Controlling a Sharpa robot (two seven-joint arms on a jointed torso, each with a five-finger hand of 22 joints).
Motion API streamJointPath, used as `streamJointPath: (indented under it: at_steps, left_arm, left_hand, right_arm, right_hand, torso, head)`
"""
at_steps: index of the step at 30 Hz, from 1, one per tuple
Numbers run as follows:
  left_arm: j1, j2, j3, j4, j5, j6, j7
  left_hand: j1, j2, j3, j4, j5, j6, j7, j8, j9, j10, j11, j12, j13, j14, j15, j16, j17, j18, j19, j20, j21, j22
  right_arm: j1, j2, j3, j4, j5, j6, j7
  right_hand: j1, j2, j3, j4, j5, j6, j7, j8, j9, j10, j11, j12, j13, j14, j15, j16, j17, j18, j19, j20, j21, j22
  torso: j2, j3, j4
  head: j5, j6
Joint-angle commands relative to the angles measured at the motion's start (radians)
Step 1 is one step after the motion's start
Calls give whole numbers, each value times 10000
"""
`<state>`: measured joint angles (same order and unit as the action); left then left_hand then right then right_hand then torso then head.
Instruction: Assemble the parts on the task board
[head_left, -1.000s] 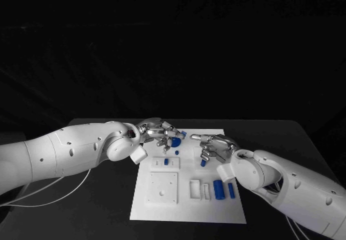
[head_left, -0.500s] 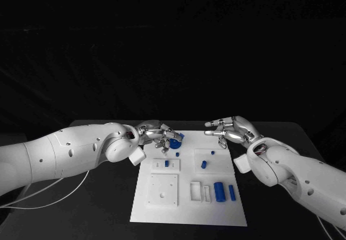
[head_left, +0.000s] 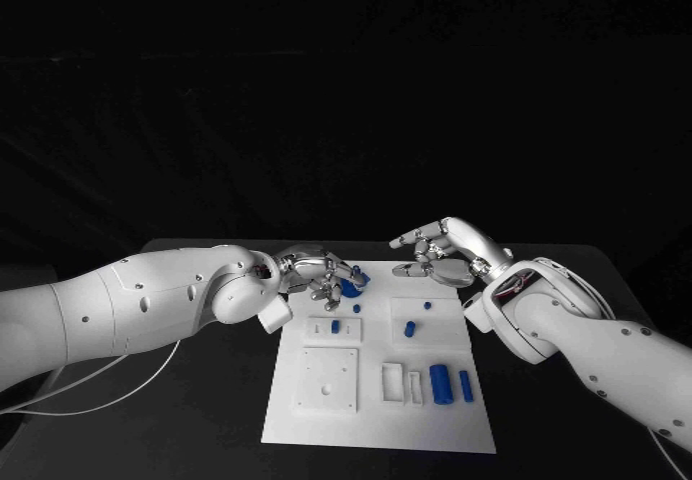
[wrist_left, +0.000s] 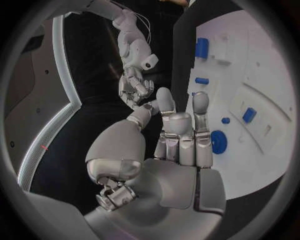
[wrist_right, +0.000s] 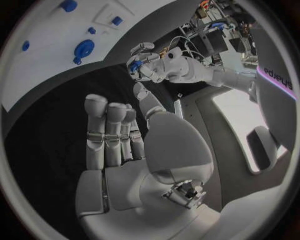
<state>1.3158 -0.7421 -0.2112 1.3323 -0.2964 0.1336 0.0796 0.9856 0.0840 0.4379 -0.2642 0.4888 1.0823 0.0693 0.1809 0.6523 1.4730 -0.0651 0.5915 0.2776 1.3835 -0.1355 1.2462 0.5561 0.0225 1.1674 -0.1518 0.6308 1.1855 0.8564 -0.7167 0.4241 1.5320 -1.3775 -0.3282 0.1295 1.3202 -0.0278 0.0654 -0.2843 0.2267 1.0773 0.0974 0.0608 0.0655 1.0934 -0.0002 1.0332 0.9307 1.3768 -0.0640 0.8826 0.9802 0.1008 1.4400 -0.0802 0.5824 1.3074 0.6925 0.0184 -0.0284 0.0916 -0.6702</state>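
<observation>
The white task board (head_left: 375, 420) lies in the middle of the black table. My left hand (head_left: 320, 273) hovers over its far left corner, fingers curled beside a round blue part (head_left: 348, 288) that lies on the board (wrist_left: 262, 65). In the left wrist view that round part (wrist_left: 219, 141) sits against the outer finger but my left hand grips another blue part. My right hand (head_left: 441, 255) hangs above the board's far right edge, fingers apart and holding nothing. Small blue parts (head_left: 408, 327) stand in the board's middle; two blue cylinders (head_left: 437, 382) lie at its near right.
A white square block (head_left: 326, 378) sits raised on the board's near left, and narrow white slots (head_left: 392, 378) lie beside the cylinders. The right wrist view shows the board (wrist_right: 50, 30) and my left hand (wrist_right: 147, 65) across it. Black table surrounds the board.
My right hand has lifted off the small blue part in the board's middle and risen back to the far right, fingers spreading. My left hand has sunk slightly over the round part.
</observation>
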Motion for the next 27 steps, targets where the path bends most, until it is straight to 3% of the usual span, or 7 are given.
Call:
streamJointPath:
  at_steps: [1,6,10,11,15,20,27]
  left_arm:
    - [5,24,3,33,79,314,-91]
    - [4,27,2,41,59,272,-74]
    - [4,42,2,45,50,261,-58]
    - [4,46,2,47,45,261,-54]
    - [4,61,2,58,14,277,-34]
    - [3,77,2,79,-59,326,-1]
    - [3,89,2,106,-158,523,21]
  left_hand:
    - [-103,-5,172,-65,35,841,-810,-221,3500,398,-150,43,21,14,-62,60,9,-60,32,-65,-30,20]
    - [-150,-91,215,-81,241,1023,-851,-429,3825,404,-179,85,35,36,-75,94,81,-57,45,-70,-33,60]
    - [-163,-112,200,-56,213,1069,-859,-448,4000,405,-177,108,38,36,-75,93,93,-66,51,-75,-57,52]
    - [-140,-132,210,-21,213,1121,-862,-589,4137,406,-178,117,41,45,-76,88,102,-71,61,-77,-74,66]
    - [-127,-151,163,31,145,1187,-885,-590,4327,407,-166,187,59,61,-85,103,137,-80,81,-84,-83,75]
    - [-74,-192,127,115,91,1183,-891,-617,4496,409,-169,192,42,58,-88,103,146,-90,90,-87,-102,79]
    - [43,-270,138,215,111,1224,-891,-718,4578,408,-169,191,28,59,-89,95,147,-95,100,-90,-123,92]
  right_arm:
    - [49,88,-12,38,-1710,308,121]
    - [144,181,-137,45,-2023,635,-43]
    - [230,255,-261,31,-2155,929,-234]
    - [246,277,-285,20,-2174,991,-271]
    - [293,363,-374,-25,-2212,1203,-364]
    - [320,475,-505,5,-2208,1658,-533]
    - [329,606,-595,133,-2172,1721,-822]
  right_hand:
    - [85,-30,-83,1,-27,38,-91,16,-5,-17,-94,-41,-17,-72,-42,-70,-35,-38,-92,-40,-50,587]
    - [79,-10,-234,4,-22,35,-103,14,-6,-52,-107,-44,-30,-105,-52,-94,-70,-71,-115,-62,-148,571]
    - [25,-56,-499,29,126,-30,45,16,-2,-140,66,-95,-93,-160,55,-147,-122,-39,-142,-5,-334,533]
    - [25,-46,-544,32,148,-23,64,16,-1,-151,87,-94,-98,-165,72,-147,-125,-21,-140,15,-355,529]
    - [70,76,-915,29,195,9,86,15,-1,-169,119,-35,-105,-182,106,-112,-147,62,-102,85,-425,536]
    - [53,61,-1047,42,299,-149,120,20,0,-290,152,-88,-171,-258,134,-147,-179,77,-159,112,-626,502]
    - [40,211,-1187,57,198,-166,126,17,0,-268,153,-7,-161,-250,136,-102,-186,100,-113,121,-670,500]
  torso:
    - [-4,-11,0]
    - [-7,-13,-8]
    - [-7,-8,0]
    - [-5,-5,3]
    - [-6,-5,-5]
    - [-1,1,-14]
    - [-4,-4,-9]
  head:
    - [-9,-5]
    - [-26,-16]
    - [-33,-22]
    - [-29,-20]
    - [-36,-20]
    - [-54,-37]
    - [-79,-56]
